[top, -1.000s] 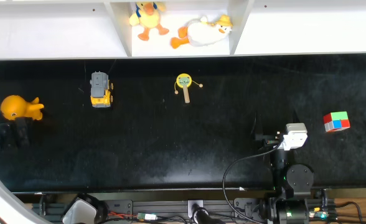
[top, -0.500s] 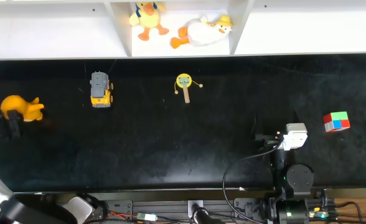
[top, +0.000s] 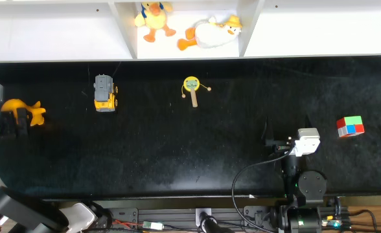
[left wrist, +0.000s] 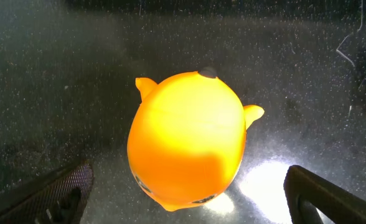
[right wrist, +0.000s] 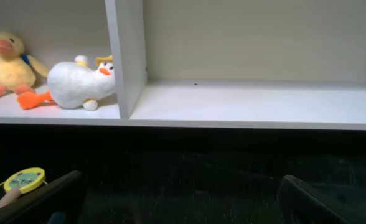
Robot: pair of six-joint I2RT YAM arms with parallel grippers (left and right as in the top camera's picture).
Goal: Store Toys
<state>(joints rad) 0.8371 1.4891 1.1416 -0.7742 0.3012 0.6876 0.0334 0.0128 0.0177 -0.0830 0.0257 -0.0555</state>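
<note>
An orange round toy animal (left wrist: pixel 186 146) lies on the black table near its left edge (top: pixel 34 111). My left gripper (left wrist: pixel 186 190) hangs right over it, open, one finger (left wrist: pixel 52 193) on each side of the toy and neither touching it; in the top view the left gripper (top: pixel 15 122) partly covers the toy. My right gripper (right wrist: pixel 180 202) is open with nothing in it, held well above the table at the right front (top: pixel 305 142) and facing the shelf.
A yellow toy truck (top: pixel 104 92), a small rattle drum (top: pixel 192 88) and a coloured cube (top: pixel 350 126) lie on the table. The white shelf's (right wrist: pixel 245 102) middle compartment holds a yellow plush duck (top: pixel 153 18) and a white plush goose (top: pixel 210 31).
My left gripper has moved from beside the orange toy to over it, its fingers now straddling the toy. The toy and the right arm have not moved.
</note>
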